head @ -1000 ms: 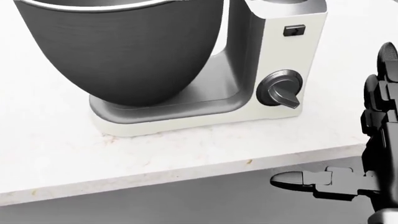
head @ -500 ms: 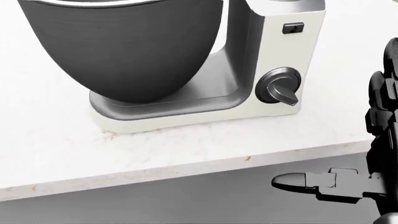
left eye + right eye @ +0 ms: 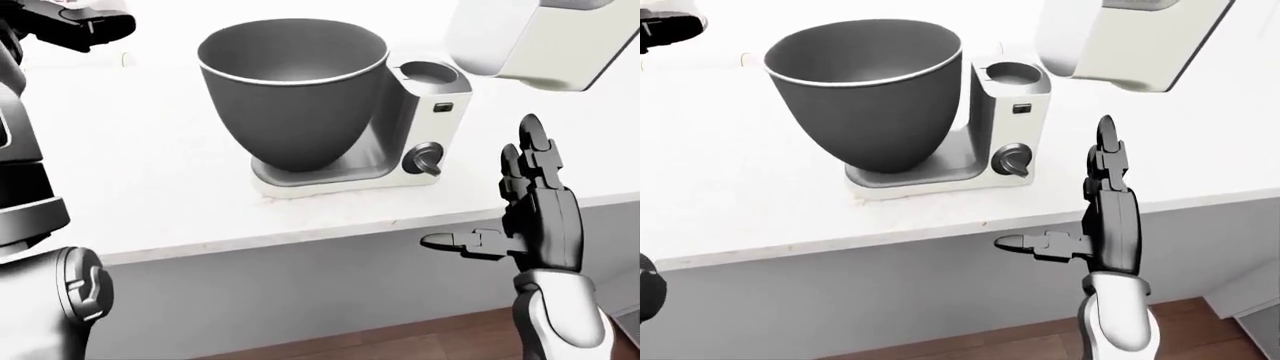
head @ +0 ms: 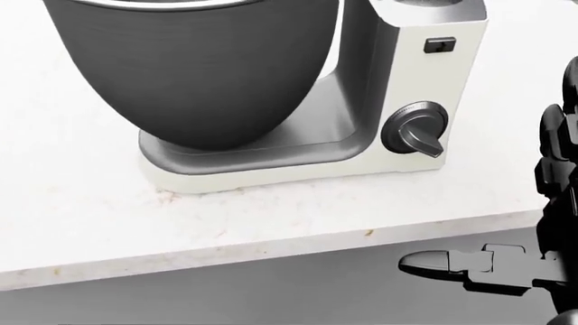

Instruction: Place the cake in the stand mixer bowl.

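- The white speckled stone counter (image 3: 150, 180) spans all three views.
- My white stand mixer (image 3: 425, 127) stands on it, tilted-back head (image 3: 530, 37) at the left-eye view's top right.
- Its dark grey metal bowl (image 3: 295, 90) sits in the base and looks empty.
- My black right hand (image 3: 535, 206) is spread open and holds nothing, right of the bowl, below the counter edge.
- My left hand (image 3: 75, 26) is at top left, well apart from the bowl; its grip I cannot tell.
- The cake I cannot make out.

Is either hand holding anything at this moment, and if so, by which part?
The right hand is open and empty. The left hand is cut off at the left-eye view's top left; whether it holds anything cannot be told.
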Tool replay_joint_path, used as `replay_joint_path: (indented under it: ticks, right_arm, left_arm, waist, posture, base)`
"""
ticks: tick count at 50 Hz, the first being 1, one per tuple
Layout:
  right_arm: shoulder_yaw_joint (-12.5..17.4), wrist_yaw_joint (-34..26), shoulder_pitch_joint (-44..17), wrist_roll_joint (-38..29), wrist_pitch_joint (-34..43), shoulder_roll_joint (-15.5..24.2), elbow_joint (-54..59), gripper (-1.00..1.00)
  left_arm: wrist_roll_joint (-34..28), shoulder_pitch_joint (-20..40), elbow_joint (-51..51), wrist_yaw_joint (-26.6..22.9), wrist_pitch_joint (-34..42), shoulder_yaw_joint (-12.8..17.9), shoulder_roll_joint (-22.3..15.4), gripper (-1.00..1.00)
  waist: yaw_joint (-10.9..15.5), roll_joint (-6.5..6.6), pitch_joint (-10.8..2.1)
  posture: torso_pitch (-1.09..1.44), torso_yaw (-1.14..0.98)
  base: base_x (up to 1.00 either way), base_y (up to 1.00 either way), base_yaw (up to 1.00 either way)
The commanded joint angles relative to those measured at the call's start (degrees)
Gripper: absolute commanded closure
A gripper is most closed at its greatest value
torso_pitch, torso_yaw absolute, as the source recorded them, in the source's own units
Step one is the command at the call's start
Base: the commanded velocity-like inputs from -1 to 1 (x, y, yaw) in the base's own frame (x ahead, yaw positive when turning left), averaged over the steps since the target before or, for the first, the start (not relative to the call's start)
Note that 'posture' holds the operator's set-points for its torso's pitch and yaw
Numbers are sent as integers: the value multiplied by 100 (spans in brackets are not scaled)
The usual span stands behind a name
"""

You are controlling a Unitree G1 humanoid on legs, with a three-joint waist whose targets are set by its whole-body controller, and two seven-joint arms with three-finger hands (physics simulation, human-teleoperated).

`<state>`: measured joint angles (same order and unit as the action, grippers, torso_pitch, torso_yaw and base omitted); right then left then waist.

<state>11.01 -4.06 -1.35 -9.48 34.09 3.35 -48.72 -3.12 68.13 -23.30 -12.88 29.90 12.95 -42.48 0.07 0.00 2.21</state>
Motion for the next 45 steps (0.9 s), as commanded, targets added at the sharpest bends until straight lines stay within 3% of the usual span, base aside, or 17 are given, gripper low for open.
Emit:
replay_joint_path:
  ticks: [1, 21, 45]
  right_arm:
    - [19, 26, -84, -5, -186, 32, -177, -100]
    - [68, -12, -56, -15, -81, 40, -345, -100]
    - [115, -21, -36, 16, -135, 36, -327, -100]
  left_arm:
    - [-76, 307, 172, 41, -282, 52, -56, 100]
    - [-544, 1097, -54, -174, -376, -215, 445, 100]
    - [-799, 1417, 149, -495, -343, -388, 995, 100]
  waist:
    - [-2, 40, -146]
    - [5, -18, -127]
    - [13, -66, -106]
  posture:
    - [0, 0]
    - [0, 0]
    - [0, 0]
  base:
    - [0, 0, 0]
    - [0, 0, 0]
    - [0, 0, 0]
